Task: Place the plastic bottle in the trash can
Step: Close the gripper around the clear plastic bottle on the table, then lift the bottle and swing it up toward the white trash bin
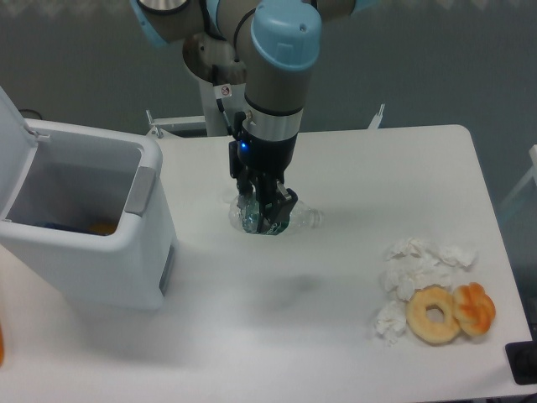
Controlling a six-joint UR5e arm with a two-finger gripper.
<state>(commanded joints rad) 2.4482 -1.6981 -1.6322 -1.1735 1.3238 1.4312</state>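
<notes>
We are looking down at a white table with a robot arm reaching down over it. At the end of the arm, the gripper is pointing straight down, and we are seeing its dark fingers sitting on both sides of the plastic bottle. The fingers are closing in on the bottle's middle, where the dark green band is, so the gripper is pinching the bottle. The bottle is being held on its side above the table, near the middle, and its see-through ends are sticking out to the left and right of the fingers. We can tell that it is well off the table. The trash can is sitting on the left side of the table, well apart from the bottle. Its lid is standing open, and we are seeing something blue and something orange down inside it, too small to name. On the right side of the table, some crumpled white tissues are lying in a pile. A tan donut is resting just beside them, and an orange bun is touching the donut.
</notes>
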